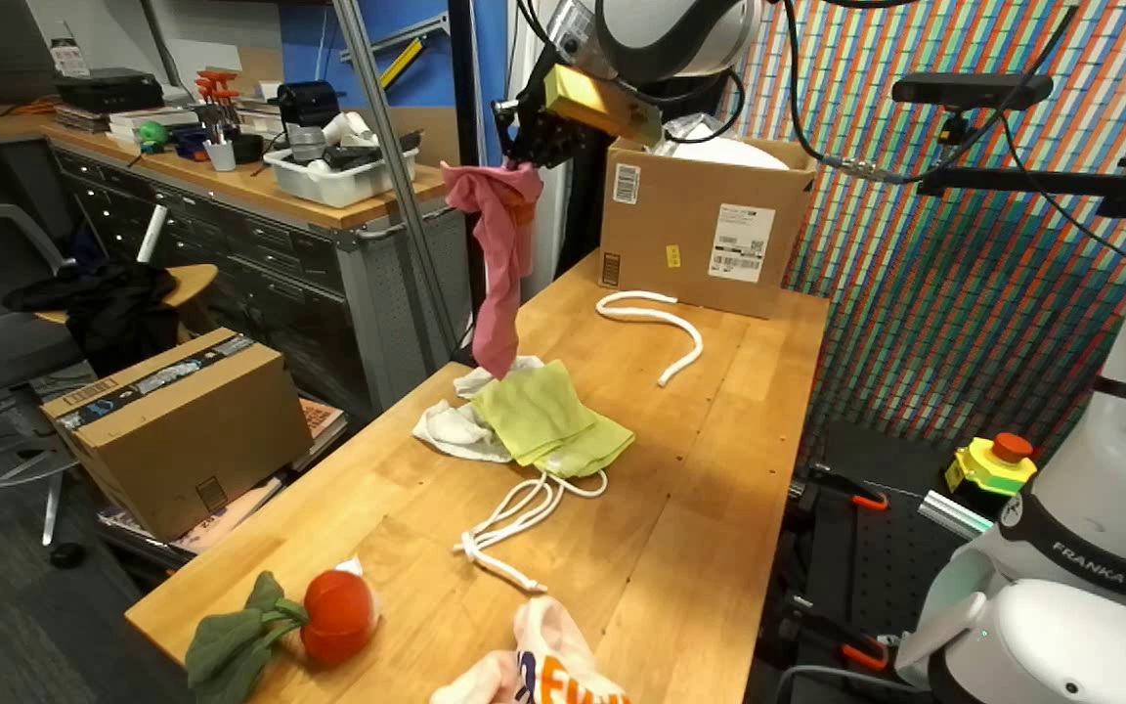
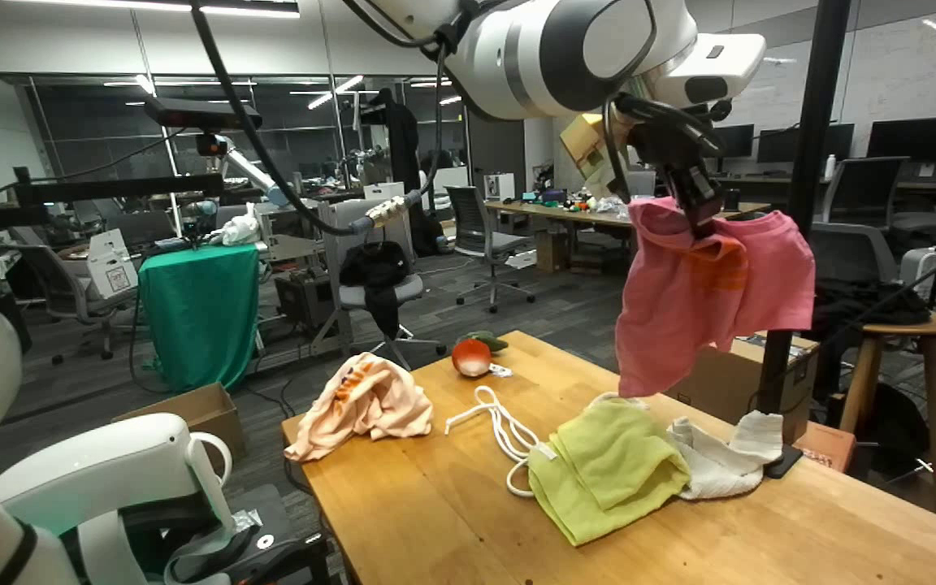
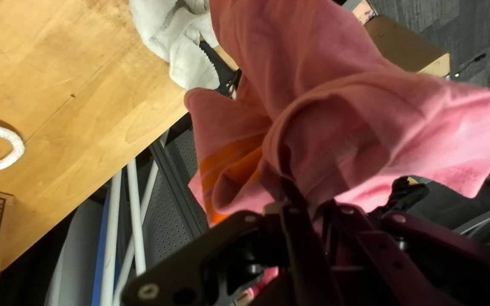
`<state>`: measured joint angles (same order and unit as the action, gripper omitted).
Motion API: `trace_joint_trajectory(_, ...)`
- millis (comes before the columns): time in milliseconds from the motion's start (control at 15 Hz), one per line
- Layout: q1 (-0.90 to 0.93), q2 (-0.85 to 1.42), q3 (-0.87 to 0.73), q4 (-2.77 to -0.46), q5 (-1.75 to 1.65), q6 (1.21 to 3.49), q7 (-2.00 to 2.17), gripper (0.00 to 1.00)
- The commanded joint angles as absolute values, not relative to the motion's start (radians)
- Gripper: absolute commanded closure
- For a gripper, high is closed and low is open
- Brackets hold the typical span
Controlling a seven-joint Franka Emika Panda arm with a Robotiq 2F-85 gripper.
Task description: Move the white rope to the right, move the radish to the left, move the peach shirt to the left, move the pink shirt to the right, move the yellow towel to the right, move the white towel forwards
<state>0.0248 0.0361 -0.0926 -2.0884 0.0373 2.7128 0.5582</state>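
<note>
Pink shirt (image 2: 675, 313) is dangling from the gripper's (image 2: 702, 223) clenched fingers near a black post (image 2: 819, 106), yellow towel (image 2: 606, 471) overlapping white towel (image 2: 728, 459) below.

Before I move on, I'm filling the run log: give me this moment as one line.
claw: gripping pink shirt; pink shirt: hanging; yellow towel: partly over white towel; white rope: on table, near cardboard box

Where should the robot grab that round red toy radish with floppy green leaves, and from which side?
Perhaps grip the radish by its round red body, from straight above: that part bulges up from the wooden table, while the green leaves splay to one side and look too limp to lift by.
</note>
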Motion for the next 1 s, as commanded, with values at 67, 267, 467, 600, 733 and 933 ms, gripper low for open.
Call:
trace_joint_trajectory(67, -0.024, -0.021, -0.093, -2.111, -0.011, 2.697, 0.571, 0.96)
trace_joint_trajectory(267, -0.04, -0.014, -0.11, -2.098, -0.055, 2.698, 0.612, 0.96)
trace_joint_trajectory(467, -0.055, 0.014, -0.123, -2.066, -0.117, 2.692, 0.674, 0.96)
trace_joint_trajectory(600, -0.06, 0.037, -0.13, -2.039, -0.144, 2.677, 0.71, 0.96)
trace_joint_trajectory(733, -0.062, 0.069, -0.137, -2.002, -0.177, 2.663, 0.749, 0.96)
trace_joint_trajectory(933, -0.067, 0.136, -0.139, -1.931, -0.194, 2.639, 0.778, 0.96)
